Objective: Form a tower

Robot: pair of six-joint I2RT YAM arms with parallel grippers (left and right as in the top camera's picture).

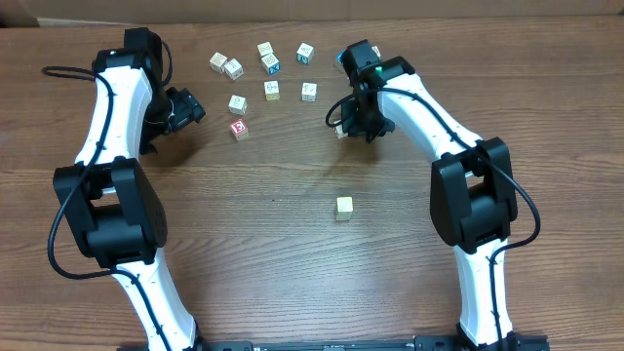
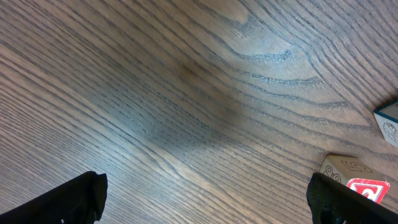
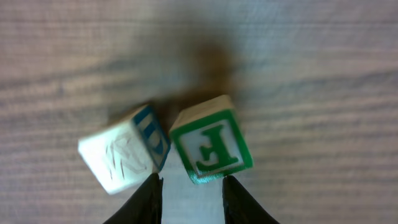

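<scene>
No tower shows in any view. My right gripper [image 1: 355, 127] [image 3: 191, 194] points down at the table right of centre, its fingers [image 3: 149, 200] close together. Only bare table shows in the gap between them. Just beyond the fingertips lie a tilted cube with a green F face [image 3: 212, 147] and a turned white cube with a blue side [image 3: 121, 158], each touching a fingertip. A single pale yellow cube [image 1: 343, 206] stands alone mid-table. My left gripper [image 1: 187, 107] [image 2: 205, 202] hangs wide open over bare wood.
Several loose letter cubes lie across the back, among them a white pair [image 1: 225, 64], a blue-edged one [image 1: 272, 64] and a red one [image 1: 239, 128] [image 2: 367, 186] beside my left gripper's right finger. A teal-edged cube [image 2: 388, 121] shows at that view's right border.
</scene>
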